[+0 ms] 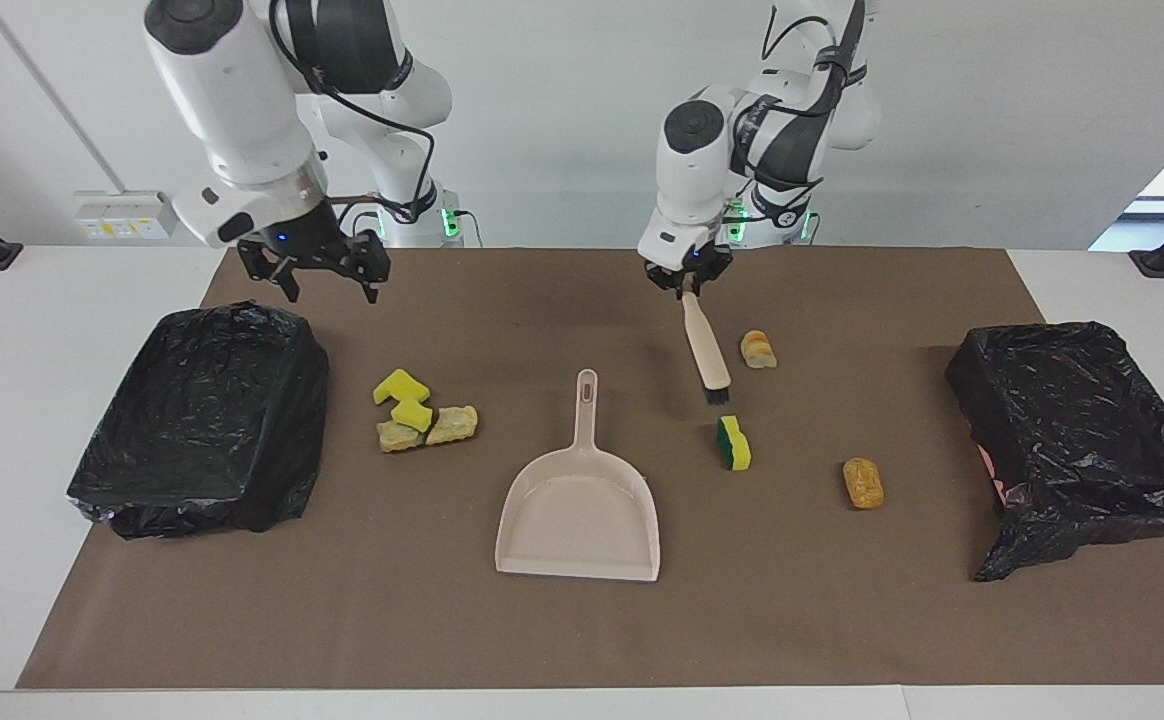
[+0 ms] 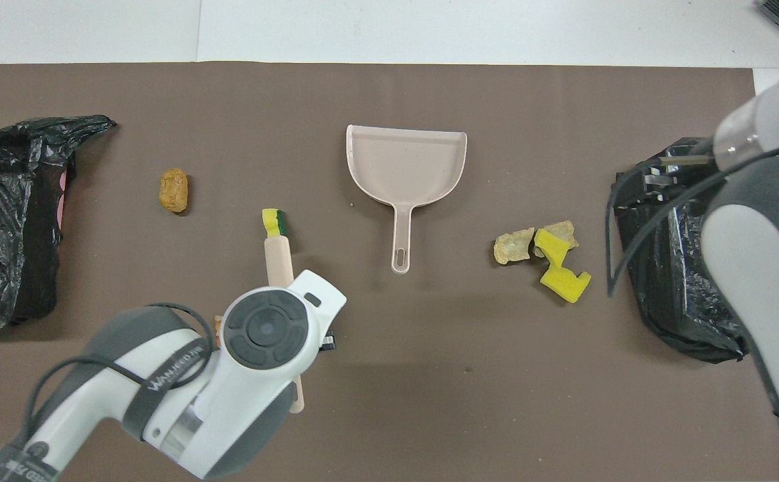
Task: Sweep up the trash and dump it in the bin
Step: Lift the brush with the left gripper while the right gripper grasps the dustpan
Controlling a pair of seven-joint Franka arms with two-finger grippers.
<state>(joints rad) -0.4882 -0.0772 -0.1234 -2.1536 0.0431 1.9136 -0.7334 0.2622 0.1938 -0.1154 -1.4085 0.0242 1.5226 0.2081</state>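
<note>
My left gripper (image 1: 687, 284) is shut on the handle of the beige brush (image 1: 707, 350), which slants down with its black bristles just on the robots' side of a green-backed yellow sponge (image 1: 733, 443) (image 2: 274, 223). More trash lies around: a striped bread lump (image 1: 759, 349) beside the brush, an orange lump (image 1: 863, 483) (image 2: 174, 190), and a cluster of yellow sponge bits and tan lumps (image 1: 424, 417) (image 2: 543, 258). The beige dustpan (image 1: 582, 505) (image 2: 406, 167) lies flat mid-mat. My right gripper (image 1: 327, 275) hangs open and holds nothing, over the mat by the bin (image 1: 207, 420) at its end.
A second black-bagged bin (image 1: 1077, 430) (image 2: 1, 221) sits at the left arm's end of the brown mat (image 1: 582, 620). In the overhead view the left arm's wrist (image 2: 266, 331) covers the bread lump and part of the brush handle (image 2: 278, 258).
</note>
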